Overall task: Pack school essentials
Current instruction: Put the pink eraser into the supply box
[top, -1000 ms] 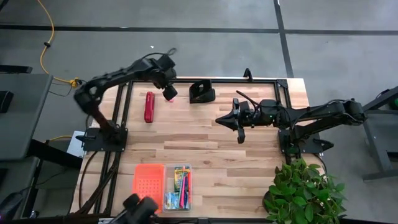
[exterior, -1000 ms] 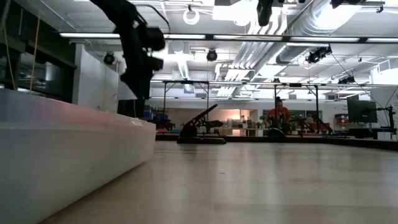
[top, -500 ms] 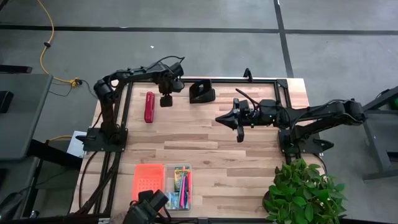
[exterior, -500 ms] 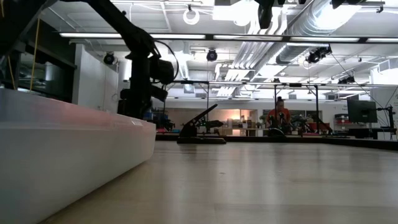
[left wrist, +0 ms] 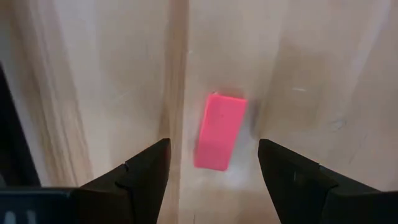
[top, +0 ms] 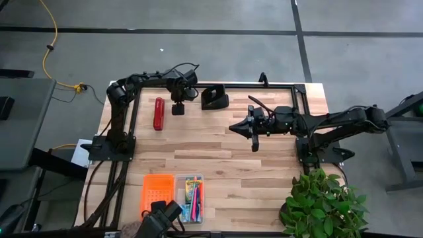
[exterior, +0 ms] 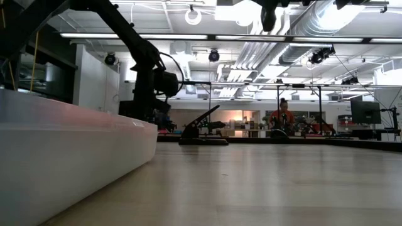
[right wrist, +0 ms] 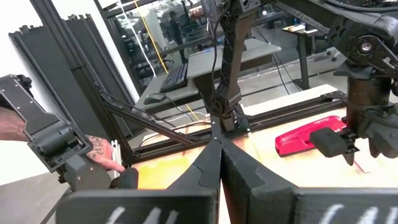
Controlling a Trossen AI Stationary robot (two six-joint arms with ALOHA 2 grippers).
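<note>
A small pink eraser point(left wrist: 220, 132) lies flat on the wooden table point(top: 218, 152) at the far left. My left gripper point(left wrist: 212, 148) points down over it, open. One finger stands on each side of the eraser, neither touching it. In the high view my left gripper point(top: 177, 107) hides the eraser. My right gripper point(right wrist: 217, 152) is shut and empty, held level above the table's middle point(top: 232, 125). A clear box point(top: 192, 198) with a crayon box and pens stands at the near edge.
A long red bar point(top: 158, 114) lies just left of my left gripper. A black block point(top: 215, 98) stands to its right at the far edge. An orange lid point(top: 158, 192) lies beside the clear box. A person's hand point(right wrist: 99, 155) holds a grey device near the table's near-left corner.
My left gripper has come down toward the table beside the red bar and has rolled about its own axis. It has stayed open. The arm has folded lower over the table's far left corner.
</note>
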